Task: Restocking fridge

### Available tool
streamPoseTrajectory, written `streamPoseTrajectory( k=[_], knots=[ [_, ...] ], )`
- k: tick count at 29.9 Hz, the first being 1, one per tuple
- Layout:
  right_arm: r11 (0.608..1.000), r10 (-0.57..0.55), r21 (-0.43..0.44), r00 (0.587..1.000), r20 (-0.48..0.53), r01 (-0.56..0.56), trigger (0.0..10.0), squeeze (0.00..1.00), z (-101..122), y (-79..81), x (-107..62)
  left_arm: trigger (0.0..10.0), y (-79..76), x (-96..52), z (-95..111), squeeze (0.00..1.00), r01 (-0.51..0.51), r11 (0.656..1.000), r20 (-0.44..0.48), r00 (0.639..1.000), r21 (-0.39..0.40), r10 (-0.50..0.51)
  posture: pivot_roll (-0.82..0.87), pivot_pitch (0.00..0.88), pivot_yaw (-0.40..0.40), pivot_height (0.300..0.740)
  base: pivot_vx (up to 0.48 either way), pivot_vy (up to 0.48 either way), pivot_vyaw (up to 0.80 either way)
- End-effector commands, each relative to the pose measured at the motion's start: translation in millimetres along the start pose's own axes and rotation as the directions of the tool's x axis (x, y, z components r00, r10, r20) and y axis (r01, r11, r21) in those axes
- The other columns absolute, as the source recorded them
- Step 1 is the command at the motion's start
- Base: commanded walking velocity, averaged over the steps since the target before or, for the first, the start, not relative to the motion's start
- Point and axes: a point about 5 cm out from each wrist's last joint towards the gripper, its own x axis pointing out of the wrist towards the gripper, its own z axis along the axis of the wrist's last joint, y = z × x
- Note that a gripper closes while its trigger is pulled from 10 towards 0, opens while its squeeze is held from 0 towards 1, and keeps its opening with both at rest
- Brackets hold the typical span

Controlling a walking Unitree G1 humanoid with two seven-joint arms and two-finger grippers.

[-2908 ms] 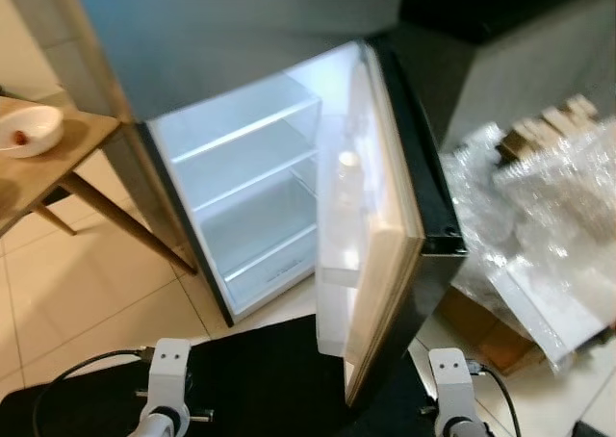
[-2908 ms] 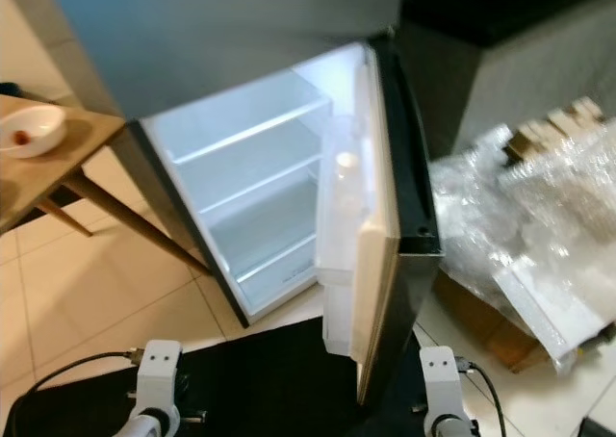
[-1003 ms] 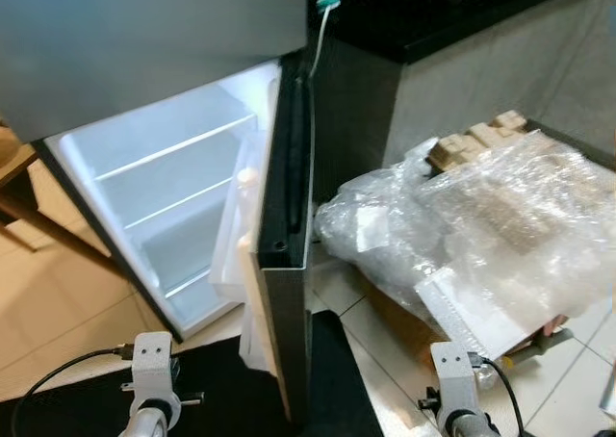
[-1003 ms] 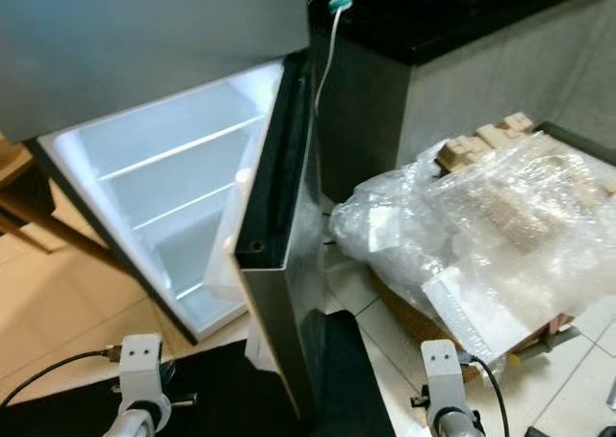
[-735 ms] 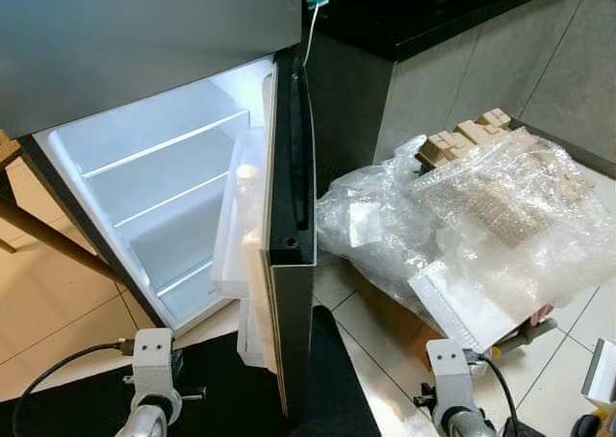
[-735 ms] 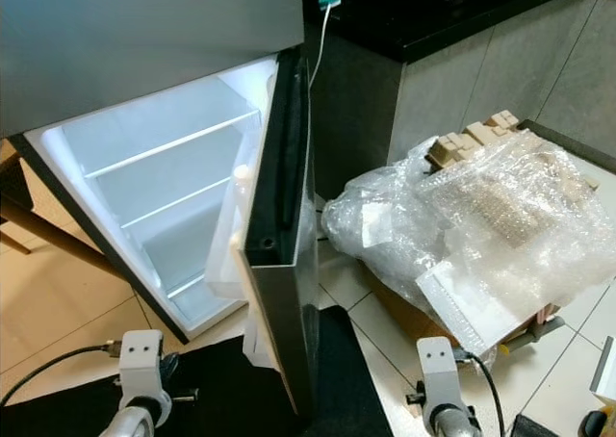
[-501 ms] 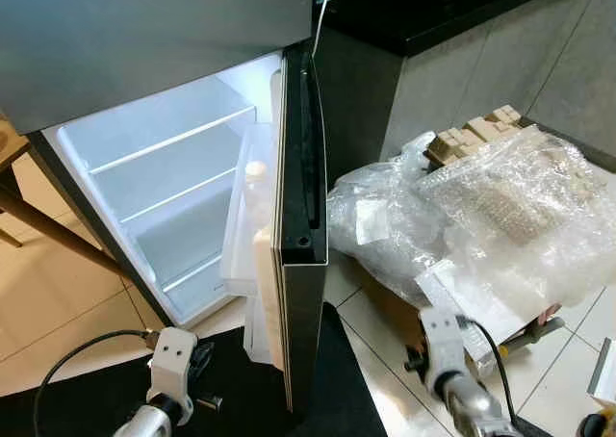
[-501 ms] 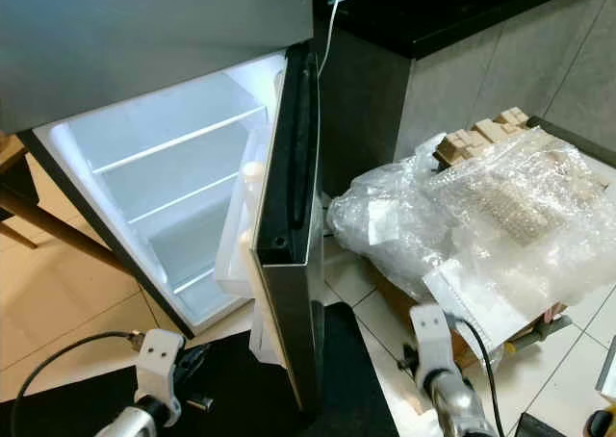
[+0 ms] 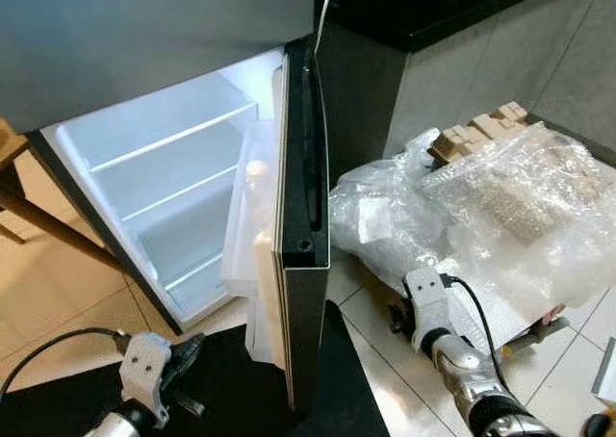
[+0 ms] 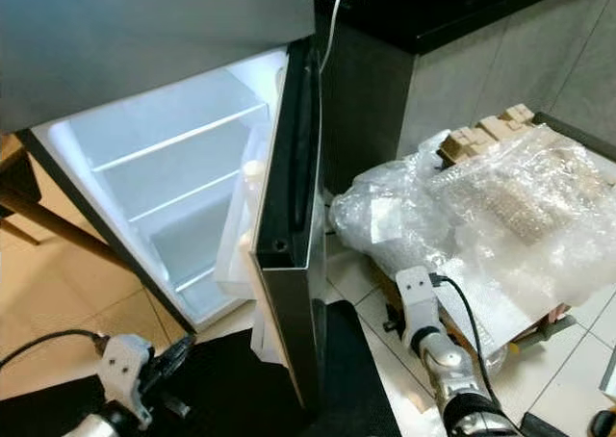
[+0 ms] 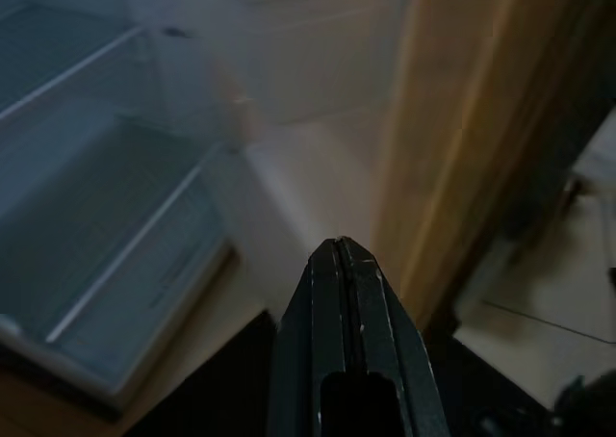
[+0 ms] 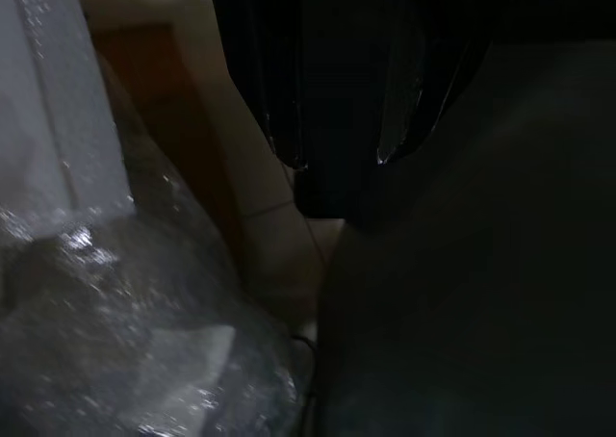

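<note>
So the fridge (image 9: pixel 173 177) is wide open w/ bare lit shelves, door (image 9: pixel 300 225) swung out edge-on, a white bottle (image 9: pixel 255 182) sitting in the door rack. Left gripper (image 11: pixel 348 264) is low in front of the compartment, fingers pressed together, nothing in them. Right gripper is down by the bubble wrap pile (image 9: pixel 481 216) on the floor; can't tell its fingers, wrist view's too dark.

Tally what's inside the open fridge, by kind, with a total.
Shelves: 3 (upper shelf, middle shelf, lower shelf), nothing on any of them
Bottles: 1 that I can make out (bottle, in the fridge door)
Total: 4
</note>
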Motion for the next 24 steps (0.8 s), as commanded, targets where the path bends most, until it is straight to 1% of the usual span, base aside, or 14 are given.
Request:
streamPoseTrajectory(
  k=[1,2,3,4,5,14,16,17,18,19,20,21,23,24],
  knots=[
    [1.0,0.022,-0.002,1.0,0.009,-0.021,3.5,0.0,0,4.2,0.2,10.0,-0.4,-4.4,6,0.0,0.058,0.998,0.001,0.998,0.016,-0.058,-0.08,0.107,0.034,0.74,0.0,0.0,0.0],
    [1.0,0.031,-0.002,0.999,0.019,-0.031,3.1,0.0,3,5.9,1.4,10.0,-2.2,-4.1,10,0.0,0.079,0.997,0.011,0.997,0.026,-0.079,-0.08,0.107,0.034,0.74,0.0,0.0,0.0],
    [0.999,0.038,0.001,0.999,0.029,-0.038,1.6,0.0,5,7.9,2.6,10.0,-3.3,-3.2,14,0.0,0.09,0.995,0.021,0.996,0.035,-0.091,-0.08,0.107,0.033,0.74,0.0,0.0,0.0],
    [0.999,0.041,0.007,0.999,0.035,-0.041,1.3,0.0,6,9.2,3.4,10.0,-3.4,-2.2,17,0.0,0.091,0.995,0.031,0.995,0.043,-0.093,-0.08,0.107,0.034,0.74,0.0,0.0,0.0],
    [0.999,0.037,0.021,0.998,0.045,-0.038,0.0,0.0,8,11.3,4.6,10.0,-3.5,-0.1,19,0.0,0.088,0.995,0.041,0.995,0.039,-0.089,-0.08,0.106,0.034,0.74,0.0,0.0,0.0],
    [0.998,0.04,0.043,0.996,0.075,-0.044,0.0,0.0,17,23.8,11.1,10.0,-6.8,4.3,27,0.0,0.109,0.994,0.058,0.992,0.024,-0.111,-0.08,0.105,0.039,0.74,0.0,0.0,0.0],
    [0.997,0.034,0.072,0.996,0.087,-0.04,1.6,0.0,21,27.2,14.0,10.0,-8.4,3.6,30,0.0,0.129,0.991,0.056,0.99,0.028,-0.13,-0.08,0.104,0.038,0.74,0.0,0.0,0.0],
    [0.996,0.034,0.079,0.995,0.089,-0.041,3.6,0.0,23,28.6,14.9,10.0,-8.9,3.3,31,0.0,0.134,0.991,0.056,0.989,0.027,-0.135,-0.08,0.104,0.037,0.74,0.0,0.0,0.0],
    [0.996,0.042,0.078,0.995,0.091,-0.049,7.7,0.0,24,32.0,16.2,10.0,-9.0,3.0,32,0.0,0.137,0.99,0.059,0.989,0.025,-0.138,-0.08,0.104,0.036,0.74,0.0,0.0,0.0],
    [0.996,0.042,0.078,0.995,0.091,-0.049,7.7,0.0,24,32.0,16.2,10.0,-9.0,3.0,32,0.0,0.137,0.99,0.059,0.989,0.025,-0.138,-0.08,0.104,0.036,0.74,0.0,0.0,0.0],
    [0.995,0.052,0.074,0.994,0.093,-0.059,9.8,0.0,25,35.5,17.2,10.0,-9.1,2.7,34,0.0,0.138,0.99,0.063,0.988,0.021,-0.139,-0.08,0.104,0.035,0.74,0.0,0.0,0.0],
    [0.995,0.052,0.074,0.994,0.093,-0.059,9.8,0.0,25,35.5,17.2,10.0,-9.1,2.7,34,0.0,0.138,0.99,0.063,0.988,0.021,-0.139,-0.08,0.104,0.035,0.74,0.0,0.0,0.0],
    [0.993,0.093,0.069,0.99,0.102,-0.1,10.0,0.0,28,48.9,19.7,10.0,-9.7,2.6,38,0.0,0.139,0.99,0.081,0.987,0.008,-0.139,-0.08,0.104,0.035,0.74,0.0,0.0,0.0],
    [0.989,0.123,0.067,0.986,0.109,-0.131,10.0,0.0,30,59.4,21.3,10.0,-10.0,3.0,39,0.0,0.143,0.99,0.086,0.986,0.003,-0.142,-0.08,0.104,0.032,0.74,0.0,0.0,0.0]
  ],
)
